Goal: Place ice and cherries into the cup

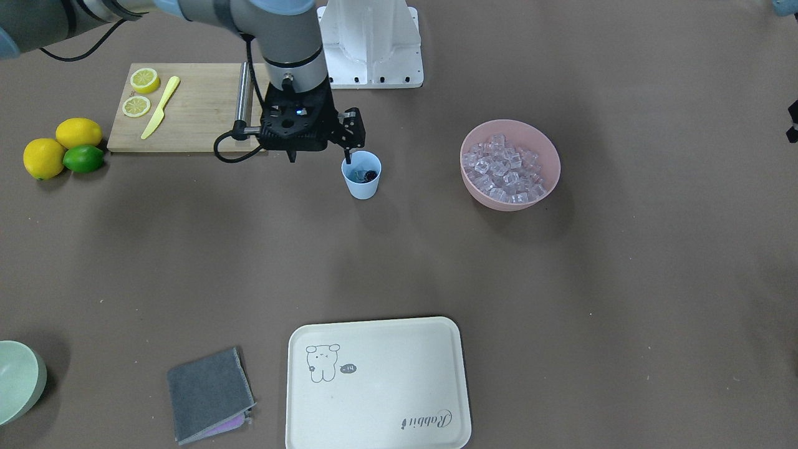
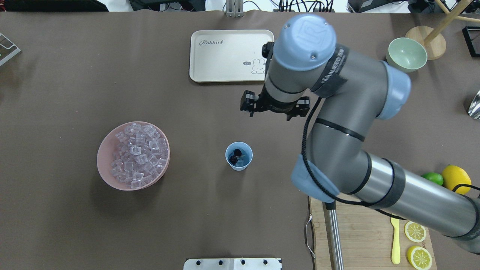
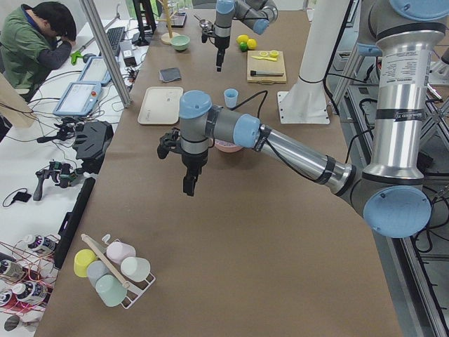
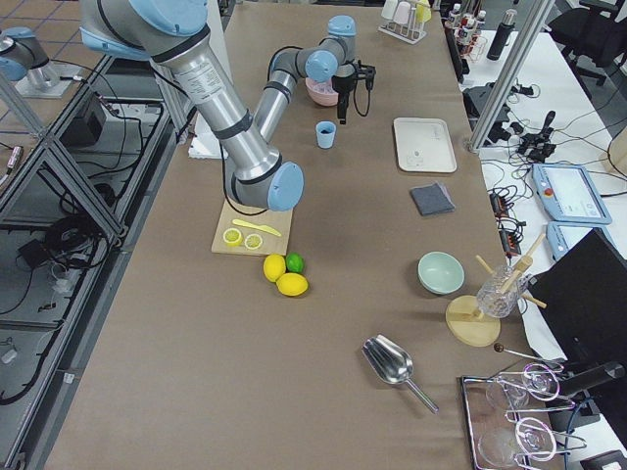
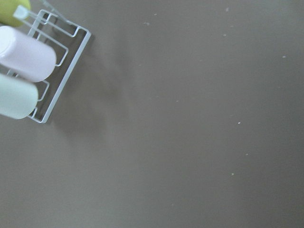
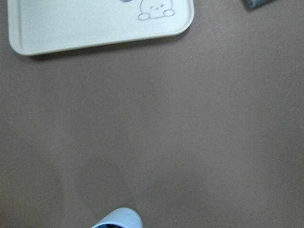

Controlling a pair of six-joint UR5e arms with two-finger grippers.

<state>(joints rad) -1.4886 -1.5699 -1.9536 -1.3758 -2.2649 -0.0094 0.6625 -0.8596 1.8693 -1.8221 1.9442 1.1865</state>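
Observation:
The light blue cup (image 1: 361, 181) stands mid-table and holds the dark cherries (image 1: 370, 175); both also show in the overhead view, cup (image 2: 239, 157) and cherries (image 2: 235, 155). A glassy piece seems to lie beside the cherries. The ice (image 1: 505, 168) fills the pink bowl (image 1: 510, 122). My right gripper (image 1: 320, 156) hangs above the cup, a little to its side, open and empty, with both fingers clear of the rim. The cup's rim shows at the bottom edge of the right wrist view (image 6: 118, 219). My left gripper (image 3: 189, 187) hovers over bare table; it is open and empty.
A cutting board (image 1: 199, 118) with lemon slices and a yellow knife lies near the right arm. Beside it are lemons and a lime (image 1: 62, 153). A cream tray (image 1: 374, 380), a grey cloth (image 1: 209, 393) and a green bowl (image 1: 19, 380) sit far off. A cup rack (image 5: 42, 61) shows below the left wrist.

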